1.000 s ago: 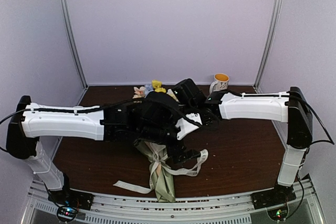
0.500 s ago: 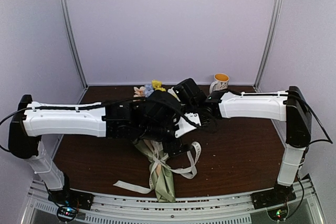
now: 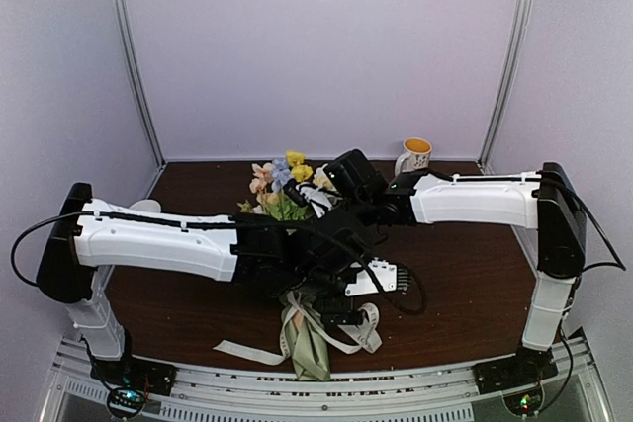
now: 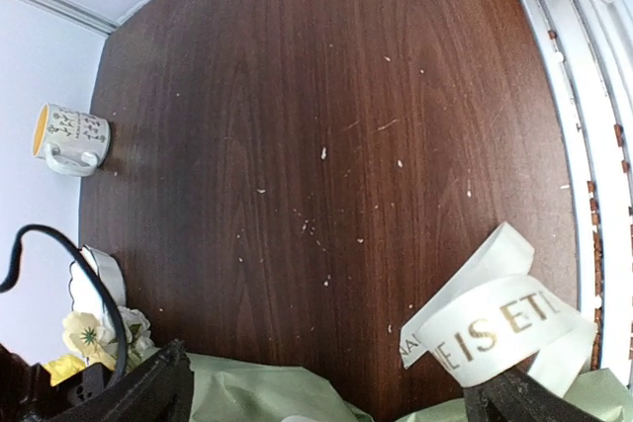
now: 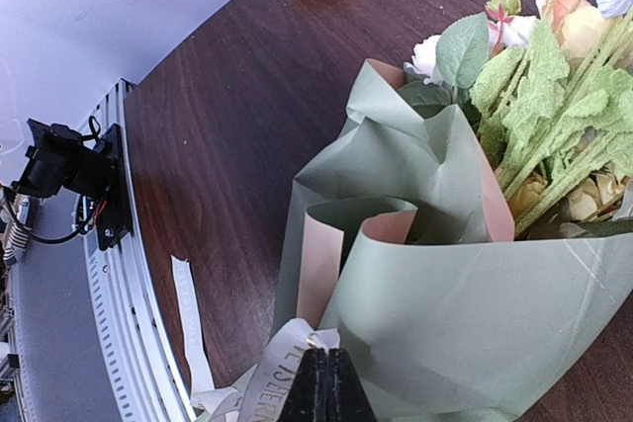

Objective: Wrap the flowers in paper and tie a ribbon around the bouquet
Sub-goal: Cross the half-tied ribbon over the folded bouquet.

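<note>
Bouquet [image 5: 445,294] — paper cone between left gripper's [image 4: 331,392] wide-open jaws, nothing gripped; right gripper's [image 5: 324,387] jaws shut against ribbon [image 4: 495,318]. Mug [image 3: 415,155] on tabletop [image 4: 297,96] — 1 o'clock.

1. The tabletop [image 3: 465,274] is dark brown wood grain dotted with small pale specks, with a metal rail [image 3: 396,382] along its near edge.
2. A cream mug [image 3: 415,155], patterned outside and orange-yellow inside, stands upright near the far right corner, well apart from the rest.
3. The bouquet [image 3: 309,348] lies lengthwise near the middle, its narrow wrapped end by the near edge and its flowers [image 3: 282,177] toward the far side.
4. One tail of the ribbon [image 3: 240,351] lies flat on the wood just left of that narrow end.
</note>
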Controlling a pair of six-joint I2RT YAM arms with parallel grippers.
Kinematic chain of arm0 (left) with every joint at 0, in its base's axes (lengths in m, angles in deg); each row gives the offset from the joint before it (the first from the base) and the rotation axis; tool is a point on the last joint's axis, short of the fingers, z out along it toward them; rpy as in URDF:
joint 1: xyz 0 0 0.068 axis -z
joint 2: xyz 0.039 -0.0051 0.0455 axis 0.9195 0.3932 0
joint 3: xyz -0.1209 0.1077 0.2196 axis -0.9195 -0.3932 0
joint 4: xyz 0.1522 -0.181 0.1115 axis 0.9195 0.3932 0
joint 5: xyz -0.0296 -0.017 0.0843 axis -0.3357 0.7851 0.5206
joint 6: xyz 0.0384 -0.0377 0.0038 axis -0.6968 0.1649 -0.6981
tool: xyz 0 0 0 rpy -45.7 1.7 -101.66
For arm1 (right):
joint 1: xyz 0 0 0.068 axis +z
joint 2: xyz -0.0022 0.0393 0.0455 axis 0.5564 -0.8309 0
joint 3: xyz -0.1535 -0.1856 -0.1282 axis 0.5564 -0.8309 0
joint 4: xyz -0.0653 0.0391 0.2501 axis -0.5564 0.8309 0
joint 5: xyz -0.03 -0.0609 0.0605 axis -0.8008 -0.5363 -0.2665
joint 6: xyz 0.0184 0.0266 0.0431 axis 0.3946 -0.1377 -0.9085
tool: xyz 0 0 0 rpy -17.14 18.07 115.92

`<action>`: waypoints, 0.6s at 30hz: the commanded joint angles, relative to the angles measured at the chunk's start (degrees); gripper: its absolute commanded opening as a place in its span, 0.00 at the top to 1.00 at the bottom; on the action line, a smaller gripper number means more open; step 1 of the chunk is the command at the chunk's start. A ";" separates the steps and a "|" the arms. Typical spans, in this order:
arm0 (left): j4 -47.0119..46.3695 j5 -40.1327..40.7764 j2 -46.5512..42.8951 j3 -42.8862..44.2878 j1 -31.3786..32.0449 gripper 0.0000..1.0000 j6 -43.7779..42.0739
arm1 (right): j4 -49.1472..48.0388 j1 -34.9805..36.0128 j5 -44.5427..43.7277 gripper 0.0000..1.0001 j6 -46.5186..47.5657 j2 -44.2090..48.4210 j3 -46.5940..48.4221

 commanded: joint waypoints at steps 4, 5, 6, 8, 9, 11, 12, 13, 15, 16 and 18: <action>4.77 11.18 4.39 3.61 0.78 0.02 -3.50 | -0.03 0.19 0.12 1.00 -0.07 0.27 0.93; 7.21 14.20 5.29 4.74 1.25 0.02 -3.78 | -0.07 0.18 0.12 1.00 -0.07 0.36 0.91; 8.86 14.91 5.62 5.06 1.53 0.02 -4.35 | -0.16 0.18 0.08 1.00 -0.07 0.40 0.86; 10.50 12.87 5.07 3.86 1.67 0.02 -5.28 | -0.29 0.23 -0.07 1.00 -0.03 0.48 0.74; 11.83 9.17 4.78 3.43 1.70 0.02 -5.68 | -0.36 0.19 -0.06 1.00 0.05 0.45 0.74; 15.24 2.19 4.68 3.62 1.76 0.02 -6.40 | -0.31 0.19 -0.05 1.00 0.12 0.15 1.02; 16.29 -1.11 4.47 3.86 1.72 0.02 -6.55 | -0.13 0.19 -0.04 1.00 0.10 0.00 1.22; 16.20 -4.18 3.93 3.69 1.75 0.02 -6.40 | -0.04 0.18 0.10 1.00 0.11 -0.10 1.45; 13.03 -9.91 1.29 1.52 1.61 0.02 -6.52 | -0.15 0.20 0.29 1.00 0.01 -0.07 1.46; 10.35 -12.09 -0.45 -0.42 1.32 0.02 -6.75 | -0.20 0.19 0.30 1.00 0.06 -0.09 1.46; 2.54 -13.61 -3.44 -4.03 0.08 0.02 -5.45 | -0.20 0.18 0.26 1.00 0.02 -0.03 1.35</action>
